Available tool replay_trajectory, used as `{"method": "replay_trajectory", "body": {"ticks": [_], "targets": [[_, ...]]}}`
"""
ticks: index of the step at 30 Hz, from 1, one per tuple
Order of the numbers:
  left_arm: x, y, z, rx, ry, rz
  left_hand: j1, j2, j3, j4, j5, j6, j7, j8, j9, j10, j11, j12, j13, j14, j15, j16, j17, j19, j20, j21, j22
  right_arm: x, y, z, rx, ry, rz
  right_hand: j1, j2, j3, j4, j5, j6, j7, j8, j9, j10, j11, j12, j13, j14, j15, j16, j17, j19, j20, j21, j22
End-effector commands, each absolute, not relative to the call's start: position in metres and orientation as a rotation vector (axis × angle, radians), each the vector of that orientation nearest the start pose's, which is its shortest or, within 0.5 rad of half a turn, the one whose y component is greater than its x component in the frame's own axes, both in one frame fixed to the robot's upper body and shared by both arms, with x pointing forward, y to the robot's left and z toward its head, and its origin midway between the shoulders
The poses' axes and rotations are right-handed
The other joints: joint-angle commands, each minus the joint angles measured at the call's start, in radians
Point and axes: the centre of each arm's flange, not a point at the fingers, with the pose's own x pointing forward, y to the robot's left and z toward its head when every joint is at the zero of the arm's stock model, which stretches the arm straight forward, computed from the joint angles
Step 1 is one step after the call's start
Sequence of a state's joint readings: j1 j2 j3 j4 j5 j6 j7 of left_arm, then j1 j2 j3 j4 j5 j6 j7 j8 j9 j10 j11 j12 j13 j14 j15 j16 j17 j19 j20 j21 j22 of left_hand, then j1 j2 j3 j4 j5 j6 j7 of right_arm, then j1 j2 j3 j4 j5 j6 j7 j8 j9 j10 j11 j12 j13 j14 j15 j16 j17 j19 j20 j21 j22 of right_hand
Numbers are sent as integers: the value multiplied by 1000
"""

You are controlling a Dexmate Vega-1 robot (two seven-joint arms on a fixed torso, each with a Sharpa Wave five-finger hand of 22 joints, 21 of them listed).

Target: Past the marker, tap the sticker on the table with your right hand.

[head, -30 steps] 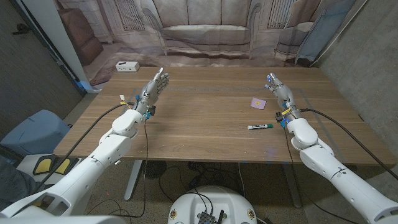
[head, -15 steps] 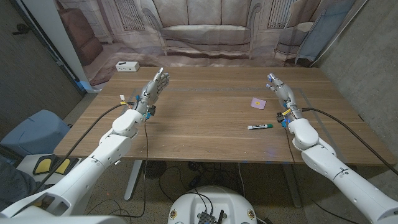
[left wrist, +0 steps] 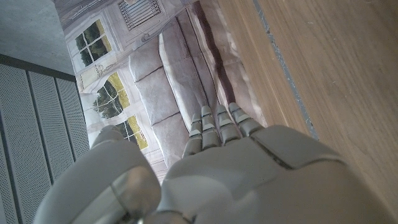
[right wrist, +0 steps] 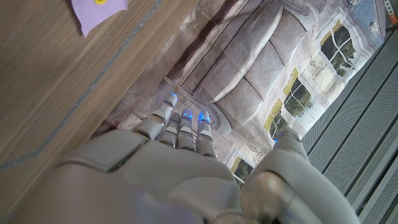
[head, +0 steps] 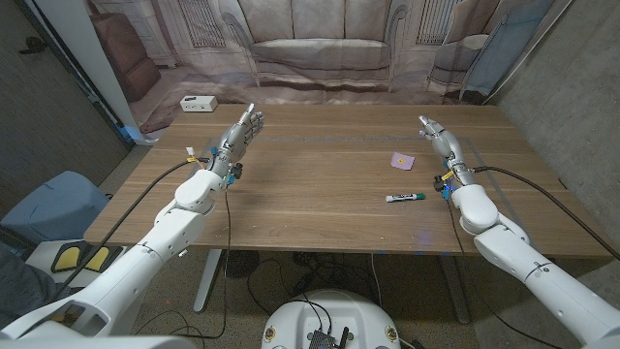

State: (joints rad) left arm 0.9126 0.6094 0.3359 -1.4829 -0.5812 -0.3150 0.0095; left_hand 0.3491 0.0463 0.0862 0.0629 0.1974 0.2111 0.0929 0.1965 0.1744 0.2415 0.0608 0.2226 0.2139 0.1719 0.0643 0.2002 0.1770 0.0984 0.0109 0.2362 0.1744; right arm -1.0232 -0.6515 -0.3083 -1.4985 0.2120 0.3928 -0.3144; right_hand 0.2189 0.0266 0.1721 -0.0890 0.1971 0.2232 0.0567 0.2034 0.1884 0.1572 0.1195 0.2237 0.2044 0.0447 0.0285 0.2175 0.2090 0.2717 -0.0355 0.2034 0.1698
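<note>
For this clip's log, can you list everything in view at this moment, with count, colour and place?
sticker: one, pale purple, on the table's right half, beyond the marker.
marker: one, white with a green cap, lying on the table's right half, nearer the robot than the sticker.
small box: one, white, at the table's far left corner.
table: one, brown wood, across the middle of the head view.
backdrop: one, grey-beige print of a sofa and windows, behind the table.
left hand: one, grey, over the table's left side, holding nothing.
right hand: one, grey, to the right of the sticker, holding nothing.
</note>
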Motion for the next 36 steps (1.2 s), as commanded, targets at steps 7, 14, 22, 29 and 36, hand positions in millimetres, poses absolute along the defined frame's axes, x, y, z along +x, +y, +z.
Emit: {"method": "replay_trajectory", "body": {"ticks": [7,14,22,29,36], "targets": [[614,291,1,76,-701,-226,11,-1,1,-8,-4,5,3,0,5,10,5,6,0,10,3,-2,1,1,12,-7,3,583,-324,-27,-499,-808,-147,10,-1,2,-5,-4,-8,-5,-6,2,-9,-14,-9,1,5,-6,-3,2,9,-1,-2,1],[612,292,0,76,-704,-219,12,1,1,-10,-4,5,2,-1,5,10,1,5,-2,8,3,-4,2,1,13,-9,3,583,-320,-25,-562,-820,-172,13,0,1,-10,-5,-47,-35,-20,2,-8,-18,-11,0,3,-9,-6,1,8,0,-5,1],[612,293,-2,71,-702,-219,12,2,1,-11,-5,5,2,-2,5,8,4,3,-4,7,4,-6,2,-1,15,-13,3,581,-315,-22,-654,-816,-198,13,2,1,-11,-5,-52,-31,-19,2,-8,-23,-12,-1,6,-14,-5,1,10,-3,-5,1],[612,293,-3,66,-703,-219,12,3,1,-12,-5,6,1,-3,5,9,2,2,-5,8,3,-6,2,-1,16,-15,3,580,-311,-18,-743,-809,-214,10,3,0,-10,-5,-55,-26,-19,2,-10,-21,-14,-1,3,-12,-6,2,10,-3,-6,1],[610,291,-3,66,-706,-220,13,4,2,-13,-5,6,0,-3,5,10,0,2,-6,8,3,-7,2,-2,19,-17,3,578,-311,-16,-820,-802,-242,9,4,-1,-11,-5,-57,-26,-17,2,-19,-22,-18,-2,-4,-11,-9,2,5,-3,-8,1]]}}
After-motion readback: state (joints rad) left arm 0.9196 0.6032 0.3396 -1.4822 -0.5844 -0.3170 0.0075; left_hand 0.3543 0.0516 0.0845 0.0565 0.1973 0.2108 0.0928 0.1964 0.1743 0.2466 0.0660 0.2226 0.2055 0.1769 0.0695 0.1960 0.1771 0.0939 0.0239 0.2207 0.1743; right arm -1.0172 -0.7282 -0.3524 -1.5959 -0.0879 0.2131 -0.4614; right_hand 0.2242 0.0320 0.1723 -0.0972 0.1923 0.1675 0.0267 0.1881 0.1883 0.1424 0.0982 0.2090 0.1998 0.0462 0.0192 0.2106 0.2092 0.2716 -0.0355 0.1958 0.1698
